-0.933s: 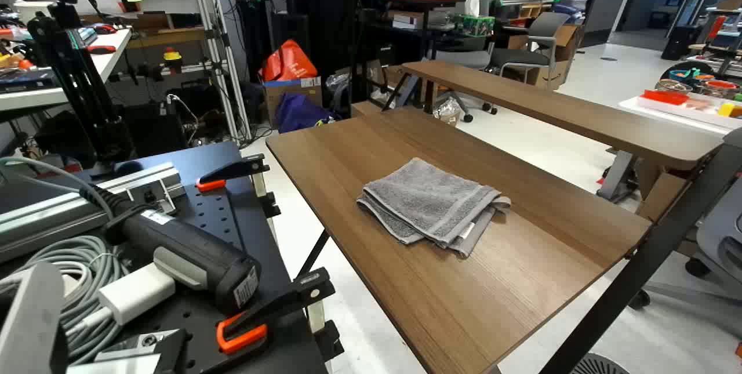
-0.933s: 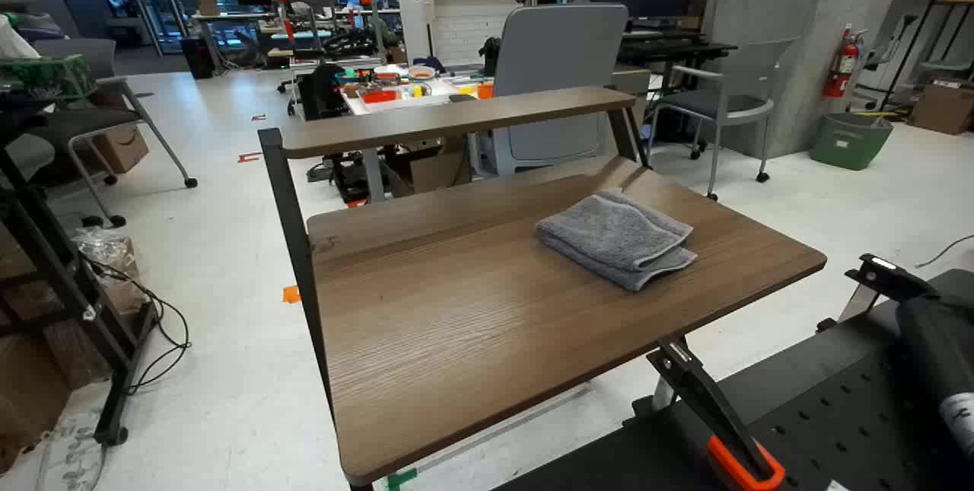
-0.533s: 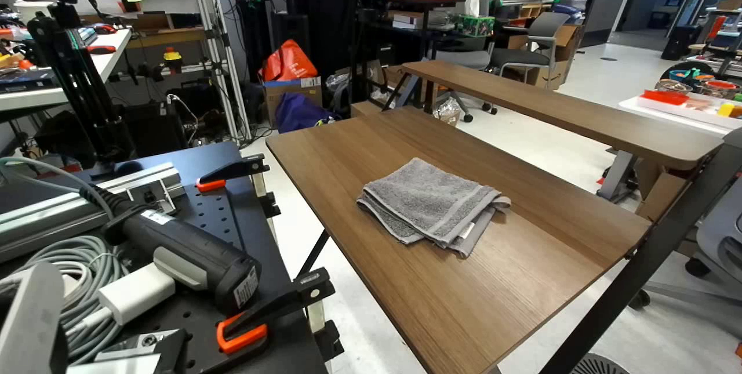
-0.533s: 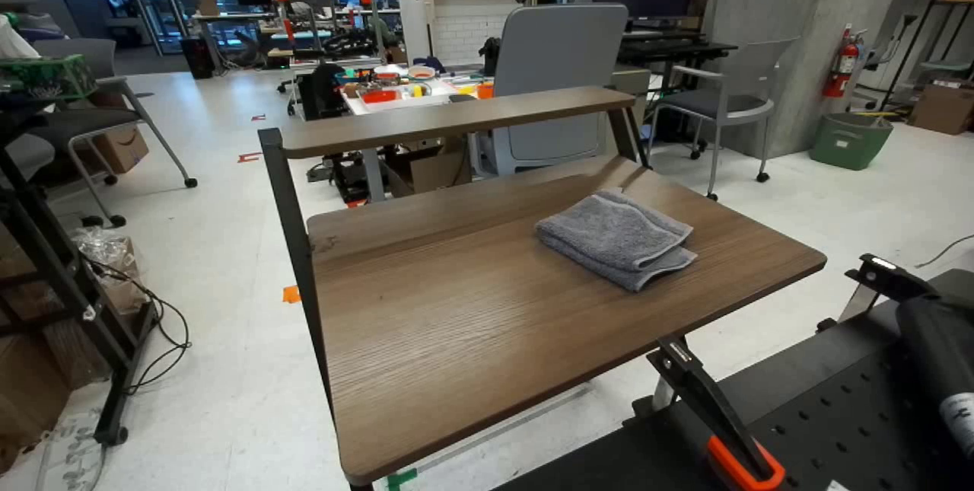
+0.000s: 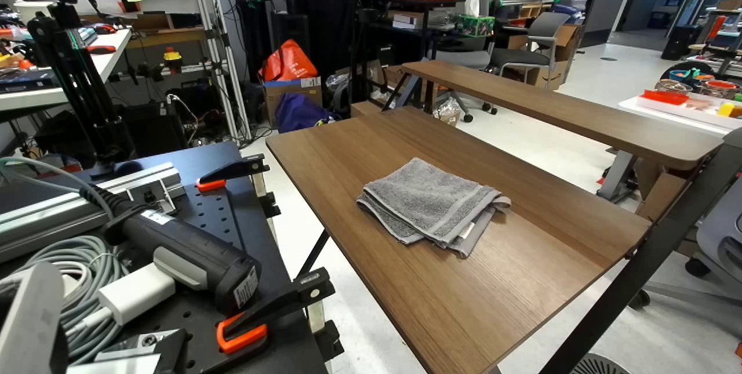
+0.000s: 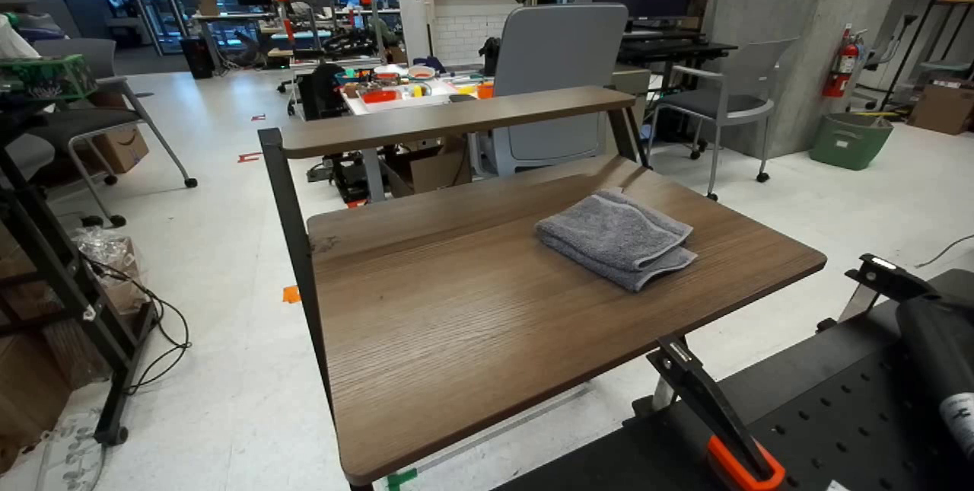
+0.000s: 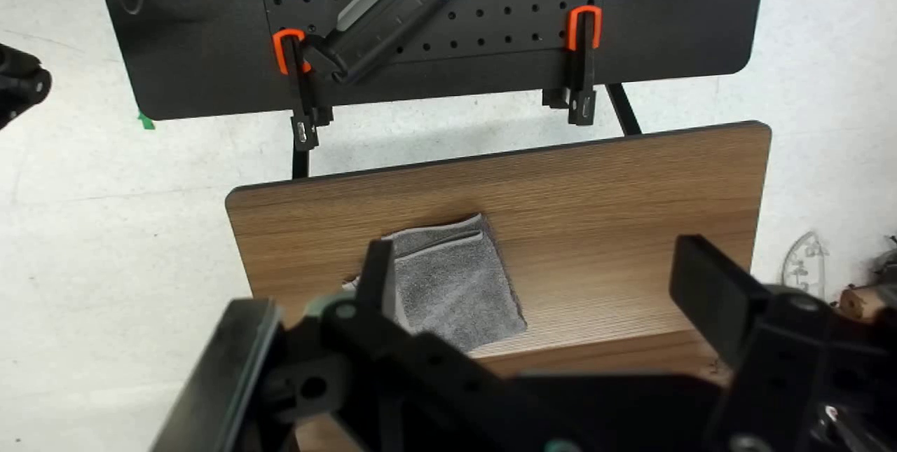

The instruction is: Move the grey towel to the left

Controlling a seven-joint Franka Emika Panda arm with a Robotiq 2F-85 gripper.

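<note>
The grey towel (image 5: 432, 203) lies folded in a loose, uneven stack on the brown wooden table (image 5: 493, 298). It also shows on the table in an exterior view (image 6: 616, 236) and in the wrist view (image 7: 455, 287). My gripper (image 7: 536, 249) shows only in the wrist view. Its two black fingers are wide apart with nothing between them. It is high above the table, and the left finger covers part of the towel's left side in that view. The arm and gripper do not show in either exterior view.
A raised wooden shelf (image 5: 556, 107) on dark legs runs along one long side of the table. A black perforated bench (image 7: 490, 66) stands across a narrow gap on the opposite side. Clamps with orange handles (image 5: 243, 336) and a black cylindrical tool (image 5: 185, 246) are on it.
</note>
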